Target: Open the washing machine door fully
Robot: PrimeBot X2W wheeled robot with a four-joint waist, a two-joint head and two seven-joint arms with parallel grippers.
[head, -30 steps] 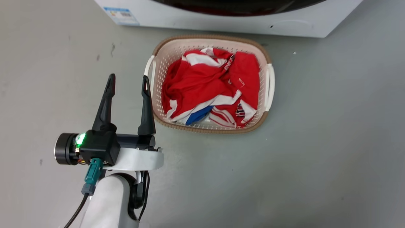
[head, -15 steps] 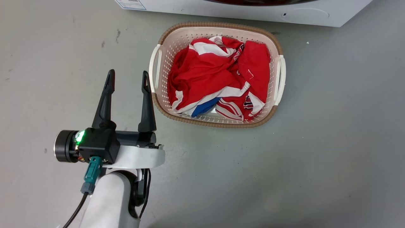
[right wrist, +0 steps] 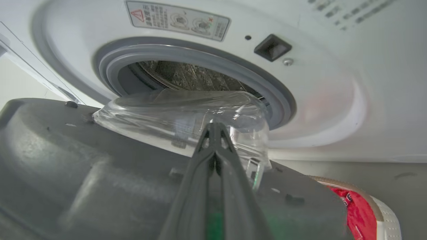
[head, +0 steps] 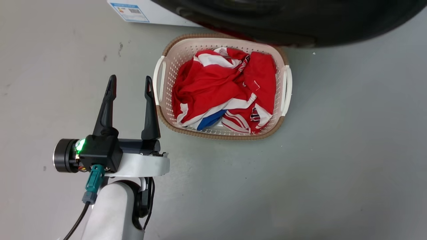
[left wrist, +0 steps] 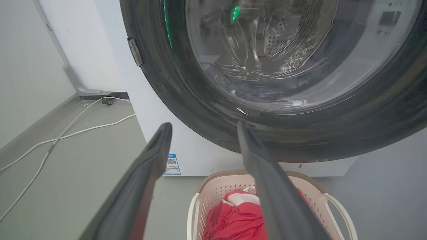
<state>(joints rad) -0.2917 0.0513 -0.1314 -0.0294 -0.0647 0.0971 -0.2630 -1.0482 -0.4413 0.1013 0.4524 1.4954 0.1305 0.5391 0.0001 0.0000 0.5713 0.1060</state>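
In the head view, the washing machine [head: 156, 17] showed a white corner at upper left. The laundry basket [head: 186, 50] in front of it held crumpled red, white and blue clothing [head: 217, 90]. The washing machine door [head: 293, 23] stood open, its black rim overhanging the basket's far edge. The left gripper [head: 130, 80] pointed forward just left of the basket, fingers spread and empty. In the right wrist view, the right gripper [right wrist: 215, 128] had its fingers pressed together in front of the door's glass bowl [right wrist: 166, 111]. Whether they touched it could not be told. The drum [right wrist: 186, 75] lay exposed behind.
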